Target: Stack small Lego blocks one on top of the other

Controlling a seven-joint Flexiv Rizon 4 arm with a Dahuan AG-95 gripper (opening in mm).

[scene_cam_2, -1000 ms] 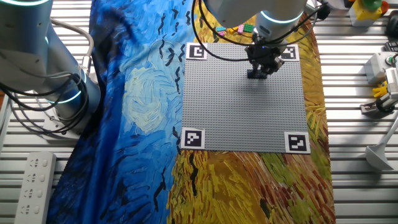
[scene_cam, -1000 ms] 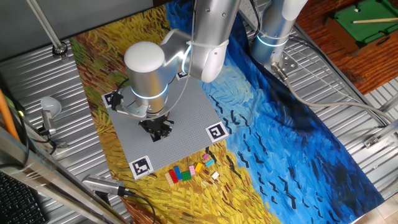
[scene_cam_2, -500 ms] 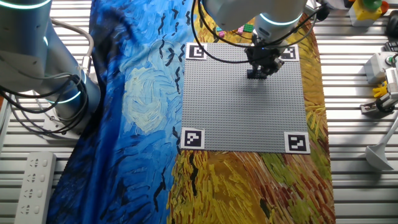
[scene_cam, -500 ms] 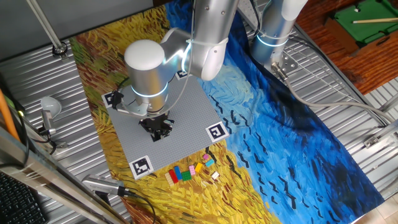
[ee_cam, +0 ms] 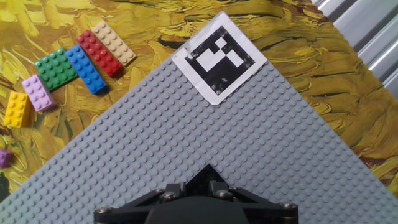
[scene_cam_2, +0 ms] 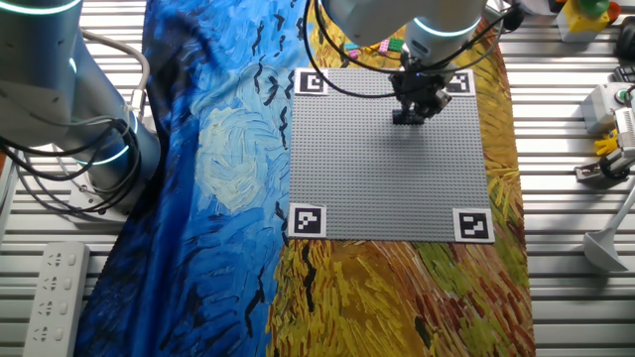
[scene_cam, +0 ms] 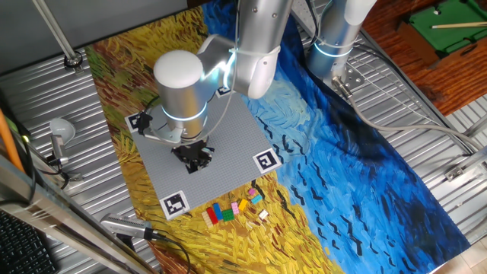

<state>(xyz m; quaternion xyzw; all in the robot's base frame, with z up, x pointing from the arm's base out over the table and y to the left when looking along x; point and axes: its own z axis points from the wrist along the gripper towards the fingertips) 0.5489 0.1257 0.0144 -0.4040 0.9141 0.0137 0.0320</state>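
Note:
My gripper (ee_cam: pixel 205 171) hangs low over the grey baseplate (ee_cam: pixel 249 143), its jaws drawn together on a dark piece that I take for the black brick; only its tip shows. The fixed views put the gripper (scene_cam: pixel 194 161) (scene_cam_2: pixel 407 114) near the plate's edge closest to the loose bricks. Those lie on the cloth just off the plate: tan (ee_cam: pixel 113 42), red (ee_cam: pixel 99 53), blue (ee_cam: pixel 86 69), green (ee_cam: pixel 56 70), pink (ee_cam: pixel 38 93) and yellow (ee_cam: pixel 17 109). They show as a small row (scene_cam: pixel 224 211) and, mostly hidden behind the arm, as a cluster (scene_cam_2: pixel 382 46).
Black-and-white markers (ee_cam: pixel 219 57) sit at the baseplate's corners. A purple bit (ee_cam: pixel 4 158) lies at the left edge of the hand view. A second arm's base (scene_cam_2: pixel 89 149) stands on the painted cloth. Metal slats surround the cloth.
The gripper has hardly moved; its jaws stay shut. The bricks on the cloth have not moved.

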